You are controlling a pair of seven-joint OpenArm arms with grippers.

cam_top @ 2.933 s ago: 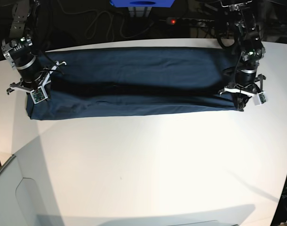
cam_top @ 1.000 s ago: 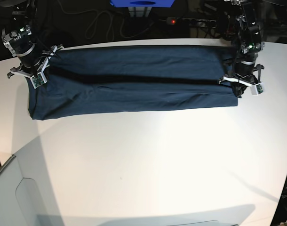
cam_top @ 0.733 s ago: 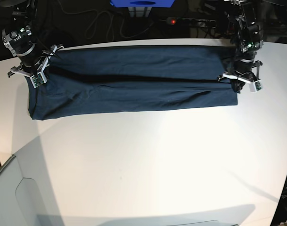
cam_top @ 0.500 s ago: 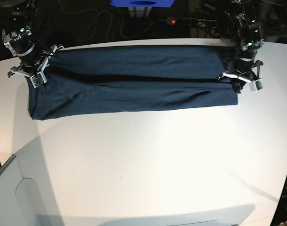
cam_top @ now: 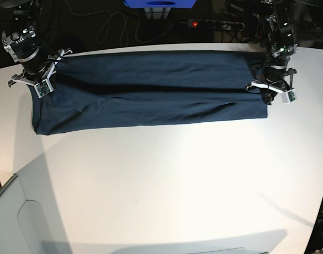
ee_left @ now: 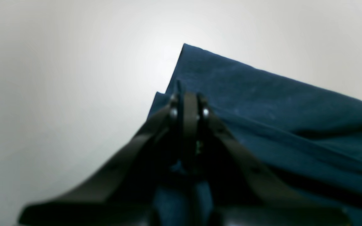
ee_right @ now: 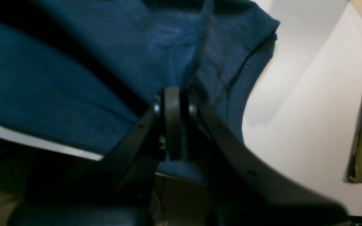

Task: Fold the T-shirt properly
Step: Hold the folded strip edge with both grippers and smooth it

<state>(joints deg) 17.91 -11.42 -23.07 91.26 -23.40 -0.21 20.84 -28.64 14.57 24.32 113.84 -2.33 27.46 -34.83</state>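
Left gripper [ee_left: 187,103]: jaws pinched tight on a fold of the T-shirt [ee_left: 262,103] at its corner; cloth runs away beyond and to the right of the tips, white table [ee_left: 58,78] off to their left.

Right gripper [ee_right: 172,105]: clenched on bunched navy fabric at the other end, a hemmed edge just right of the tips.

Base view: T-shirt [cam_top: 151,90] lies as a long band stretched between both grippers, near the table's far edge.
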